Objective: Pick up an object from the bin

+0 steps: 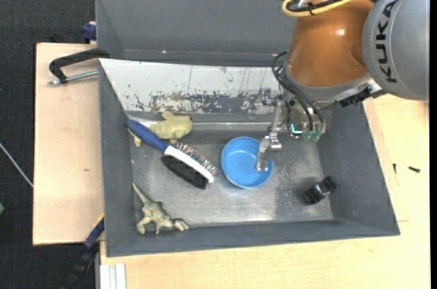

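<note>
My gripper (pixel 263 159) hangs low in the middle of the bin, over the right rim of a round blue bowl (pixel 240 164). Whether it touches the bowl I cannot tell. Left of the bowl lies a brush (pixel 184 162) with a white head, black bristles on one side and metal pins on the other, and a blue handle that points to the upper left. A small black cylinder-like piece (pixel 318 190) lies to the lower right of the gripper.
A pale yellow toy (pixel 171 125) lies by the back wall next to the brush handle. A yellowish toy dinosaur (pixel 157 215) sits in the front left corner. The arm with its orange cover comes in from the upper right.
</note>
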Robot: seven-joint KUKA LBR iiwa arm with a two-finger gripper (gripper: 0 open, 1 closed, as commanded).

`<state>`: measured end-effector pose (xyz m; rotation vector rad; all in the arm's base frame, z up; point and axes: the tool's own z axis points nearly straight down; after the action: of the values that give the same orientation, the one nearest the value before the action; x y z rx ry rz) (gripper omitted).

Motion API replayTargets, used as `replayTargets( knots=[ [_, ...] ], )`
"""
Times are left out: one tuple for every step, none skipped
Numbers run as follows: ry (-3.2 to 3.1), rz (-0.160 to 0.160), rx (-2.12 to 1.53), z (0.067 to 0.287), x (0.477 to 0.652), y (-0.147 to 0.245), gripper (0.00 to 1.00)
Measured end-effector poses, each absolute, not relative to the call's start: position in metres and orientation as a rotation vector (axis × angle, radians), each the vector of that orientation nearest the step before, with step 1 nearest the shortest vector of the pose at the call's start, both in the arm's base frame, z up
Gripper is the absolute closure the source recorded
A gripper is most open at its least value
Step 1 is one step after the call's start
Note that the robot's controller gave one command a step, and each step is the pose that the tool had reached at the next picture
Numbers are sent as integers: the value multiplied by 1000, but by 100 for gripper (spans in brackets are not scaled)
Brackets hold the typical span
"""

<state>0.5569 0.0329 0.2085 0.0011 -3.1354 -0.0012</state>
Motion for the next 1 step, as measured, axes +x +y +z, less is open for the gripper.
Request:
replayTargets(
  knots=[
    [-3091, -2, 592, 72, 588, 67, 0]
  ],
)
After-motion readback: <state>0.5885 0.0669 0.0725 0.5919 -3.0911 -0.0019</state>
